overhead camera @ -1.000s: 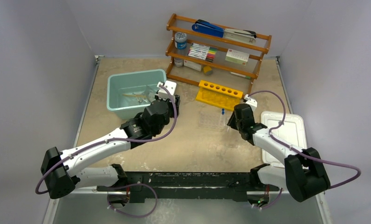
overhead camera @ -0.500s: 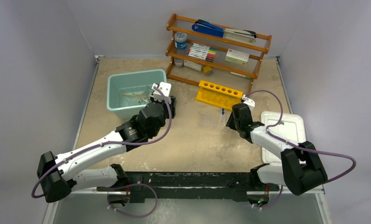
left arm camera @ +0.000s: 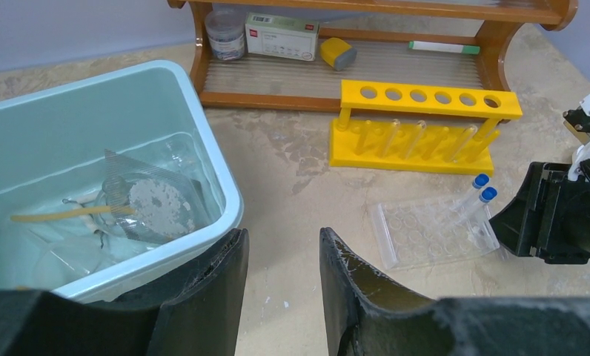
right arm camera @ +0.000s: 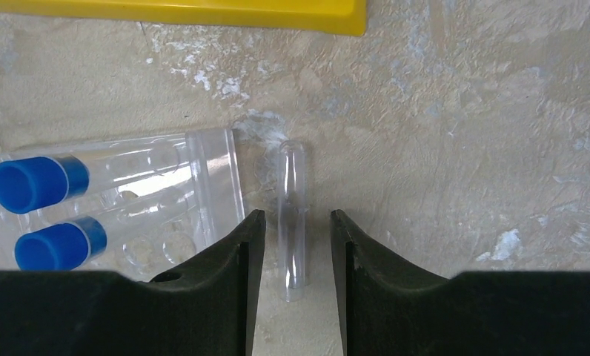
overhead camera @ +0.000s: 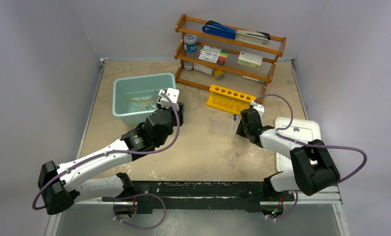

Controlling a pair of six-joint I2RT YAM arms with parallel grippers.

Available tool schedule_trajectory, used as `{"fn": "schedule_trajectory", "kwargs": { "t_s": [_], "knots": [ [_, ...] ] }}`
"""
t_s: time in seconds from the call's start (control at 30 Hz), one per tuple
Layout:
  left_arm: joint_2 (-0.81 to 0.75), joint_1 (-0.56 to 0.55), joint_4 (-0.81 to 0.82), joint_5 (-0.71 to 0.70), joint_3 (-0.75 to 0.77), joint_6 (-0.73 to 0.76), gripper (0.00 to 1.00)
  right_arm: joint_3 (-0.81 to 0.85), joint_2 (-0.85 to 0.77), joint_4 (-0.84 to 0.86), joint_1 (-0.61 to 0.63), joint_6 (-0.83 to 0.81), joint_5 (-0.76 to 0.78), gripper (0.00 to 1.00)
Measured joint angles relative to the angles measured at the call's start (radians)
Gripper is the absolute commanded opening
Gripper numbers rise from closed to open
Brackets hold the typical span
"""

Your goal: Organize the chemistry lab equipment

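Note:
A clear test tube (right arm camera: 293, 219) lies on the table between the open jaws of my right gripper (right arm camera: 296, 216), which is low over it and untouched by the fingers. Beside it lies a clear well plate (right arm camera: 129, 196) with two blue-capped tubes (right arm camera: 40, 182) on it; the plate also shows in the top view (overhead camera: 224, 126) and the left wrist view (left arm camera: 434, 230). The yellow test-tube rack (overhead camera: 231, 100) stands behind. My left gripper (left arm camera: 283, 236) is open and empty beside the teal bin (overhead camera: 143, 96), which holds a glass flask (left arm camera: 155, 204) and an amber tube (left arm camera: 66, 213).
A wooden shelf (overhead camera: 229, 46) at the back carries a blue stapler (overhead camera: 219, 30), markers (overhead camera: 214, 54) and small boxes. A white lid (overhead camera: 298, 139) lies at the right under my right arm. Grey walls close three sides.
My right gripper has barely moved, still low by the well plate and tube. My left gripper has pulled back a little to the left, near the bin's right wall.

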Motion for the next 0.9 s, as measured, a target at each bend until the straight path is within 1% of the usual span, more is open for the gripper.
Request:
{"fn": "schedule_trajectory", "kwargs": {
  "t_s": [0.07,0.23,0.63,0.9],
  "knots": [
    [0.0,0.0,-0.001,0.0,-0.001,0.0,0.4,0.006,0.006,0.0,0.001,0.0,0.002,0.39],
    [-0.007,0.0,-0.006,-0.006,-0.002,0.0,0.4,0.018,0.019,-0.003,0.004,0.0,0.006,0.31],
    [-0.023,0.0,-0.009,-0.02,-0.002,0.0,0.4,0.042,0.042,-0.04,0.005,0.001,0.006,0.19],
    [-0.023,0.0,-0.01,-0.021,-0.002,0.0,0.4,0.043,0.038,-0.05,0.005,0.01,-0.002,0.15]
  ]
}}
